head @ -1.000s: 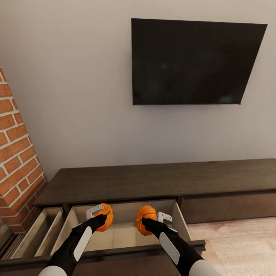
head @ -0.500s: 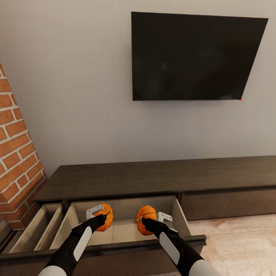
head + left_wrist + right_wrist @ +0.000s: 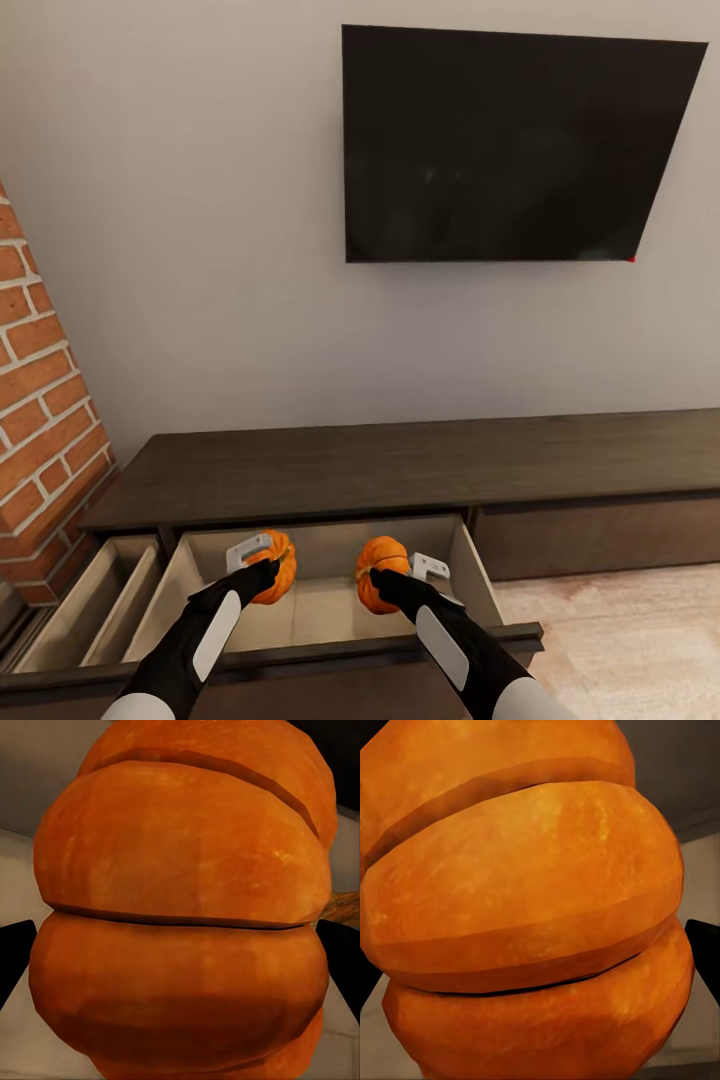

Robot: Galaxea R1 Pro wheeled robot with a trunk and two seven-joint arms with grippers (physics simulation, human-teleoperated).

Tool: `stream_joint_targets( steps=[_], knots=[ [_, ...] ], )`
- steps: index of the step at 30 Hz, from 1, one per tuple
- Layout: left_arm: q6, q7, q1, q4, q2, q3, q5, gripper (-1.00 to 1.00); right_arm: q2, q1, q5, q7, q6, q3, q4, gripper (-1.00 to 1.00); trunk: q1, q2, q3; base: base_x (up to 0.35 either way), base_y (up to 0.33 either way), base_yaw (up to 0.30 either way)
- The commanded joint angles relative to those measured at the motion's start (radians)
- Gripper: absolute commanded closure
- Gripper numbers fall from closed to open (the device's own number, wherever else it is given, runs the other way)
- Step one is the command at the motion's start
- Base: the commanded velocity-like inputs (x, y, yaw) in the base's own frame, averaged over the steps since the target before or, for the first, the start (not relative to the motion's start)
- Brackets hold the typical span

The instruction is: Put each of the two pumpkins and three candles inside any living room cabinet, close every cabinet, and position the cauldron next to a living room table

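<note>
The long dark-brown cabinet (image 3: 420,470) stands against the wall with two drawers pulled out. Over the pale inside of the wider open drawer (image 3: 320,610), my left gripper (image 3: 265,572) is shut on one orange pumpkin (image 3: 278,566). My right gripper (image 3: 378,582) is shut on the other pumpkin (image 3: 382,570). Both pumpkins hang within the drawer's outline, side by side. Up close, the left wrist view has ribbed orange pumpkin (image 3: 180,907) between dark fingers (image 3: 15,960). The right wrist view has its pumpkin (image 3: 525,900) just as near. Candles, cauldron and table are out of view.
A second narrower open drawer (image 3: 90,615) lies at the left, beside a red brick wall (image 3: 40,400). A black television (image 3: 510,145) hangs on the grey wall above. The cabinet's right drawer front (image 3: 600,540) is closed; pale wood floor (image 3: 630,640) lies at the right.
The head camera has tilted slightly, so the whole picture shifted a little upward. Both grippers still hold their pumpkins in the same place over the drawer.
</note>
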Motion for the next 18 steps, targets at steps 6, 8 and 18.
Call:
stream_joint_targets(
  steps=[6, 8, 18],
  knots=[
    [0.019, 0.009, -0.007, -0.002, 0.002, 0.003, 0.016, 1.0, -0.001, -0.001, -0.008, -0.009, 0.003, 0.006, -0.002, 1.0, 0.0, 0.0, -0.001, 0.014, 0.0, 0.0],
    [0.045, 0.02, -0.026, 0.004, 0.003, 0.005, 0.02, 1.0, -0.001, -0.001, -0.008, -0.009, 0.003, 0.006, -0.002, 1.0, 0.0, 0.0, -0.001, 0.002, 0.0, 0.0],
    [0.124, 0.064, -0.098, 0.133, 0.003, 0.007, 0.026, 1.0, -0.001, -0.001, -0.008, -0.009, 0.003, 0.006, -0.002, 1.0, 0.0, 0.0, -0.001, 0.0, 0.0, 0.0]
  ],
)
